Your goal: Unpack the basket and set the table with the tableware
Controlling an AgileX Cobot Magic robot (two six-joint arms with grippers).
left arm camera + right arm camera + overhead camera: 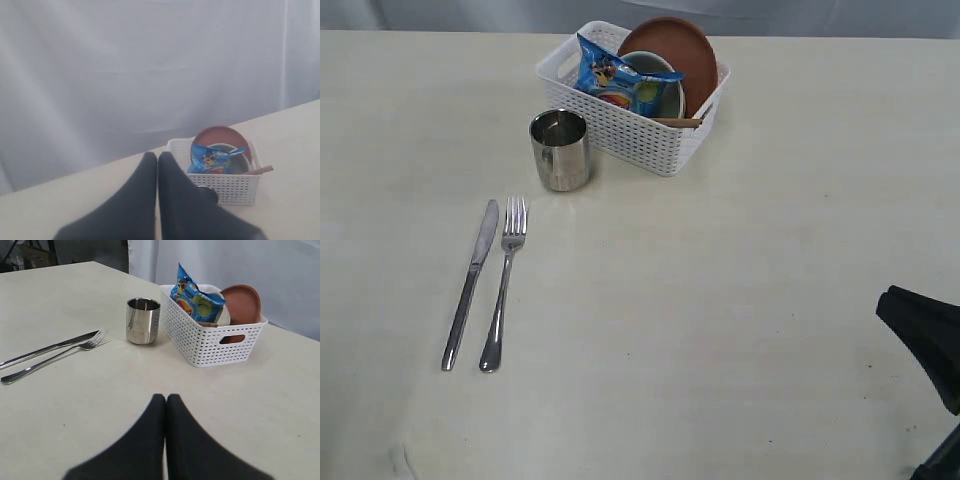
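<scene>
Both the left gripper [157,156] and right gripper [166,397] are pressed together, empty. I'd pinch the plate [682,45] by its rim, upper centre of the frame, avoiding the bag [615,82].

The right fingers [152,435] are seen pressed together above the desk [260,405]. A steel cup [143,320] is stood upright just beside the white basket [210,345]. In the basket a blue bag [196,299] is propped upright, a pale bowl [224,315] is partly hidden behind it, and a red-brown plate [243,302] is leaned on edge. A knife [50,347] and fork [55,358] are laid side by side near the cup, tines towards it.
</scene>
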